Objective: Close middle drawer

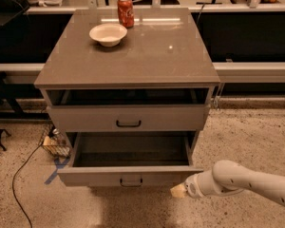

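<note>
The middle drawer (pixel 128 175) of the grey-brown cabinet (pixel 128 72) stands pulled far out, its deep box empty inside. Its flat front carries a small dark centre handle (pixel 131 180). Above it, the taller-fronted top drawer (pixel 128 118) with the bolder black handle is slightly out. The lowest drawer is hidden under the open one. My gripper (pixel 179 190) sits at the end of the white arm (pixel 242 182) that comes in from the lower right. It is low, just in front of and below the right end of the middle drawer's front, close to it.
A white bowl (pixel 108 33) and a red soda can (pixel 125 11) stand on the cabinet top. A black cable (pixel 19 175), blue floor tape (pixel 54 167) and small clutter (pixel 54 144) lie left of the cabinet. A dark counter (pixel 256 32) runs behind.
</note>
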You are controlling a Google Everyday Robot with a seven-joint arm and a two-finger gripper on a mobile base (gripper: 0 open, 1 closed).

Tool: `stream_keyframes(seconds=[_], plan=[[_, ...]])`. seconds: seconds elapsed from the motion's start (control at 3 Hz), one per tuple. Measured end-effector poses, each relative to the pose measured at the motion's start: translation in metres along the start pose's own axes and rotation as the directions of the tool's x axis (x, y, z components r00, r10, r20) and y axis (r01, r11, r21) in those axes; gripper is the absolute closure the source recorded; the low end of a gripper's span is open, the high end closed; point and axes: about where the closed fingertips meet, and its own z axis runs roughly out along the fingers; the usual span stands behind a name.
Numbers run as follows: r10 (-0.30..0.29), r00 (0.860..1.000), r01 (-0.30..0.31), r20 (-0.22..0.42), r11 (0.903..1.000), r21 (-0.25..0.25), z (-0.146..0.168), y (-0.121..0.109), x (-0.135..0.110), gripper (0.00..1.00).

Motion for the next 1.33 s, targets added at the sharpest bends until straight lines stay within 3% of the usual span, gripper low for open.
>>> stream_keyframes(seconds=[0.33,0.67,1.0,1.33], plan=[[-0.009,0.991,0.007,0.136,0.9999,0.014,0.011,-0.011,-0.053,1.00],[-0.015,0.978,0.011,0.208,0.9998,0.019,0.016,-0.015,-0.080,1.00],[-0.027,0.951,0.022,0.308,0.9996,0.019,0.022,-0.018,-0.126,1.00],[-0.041,0.914,0.036,0.404,0.9992,0.018,0.028,-0.020,-0.174,1.00]])
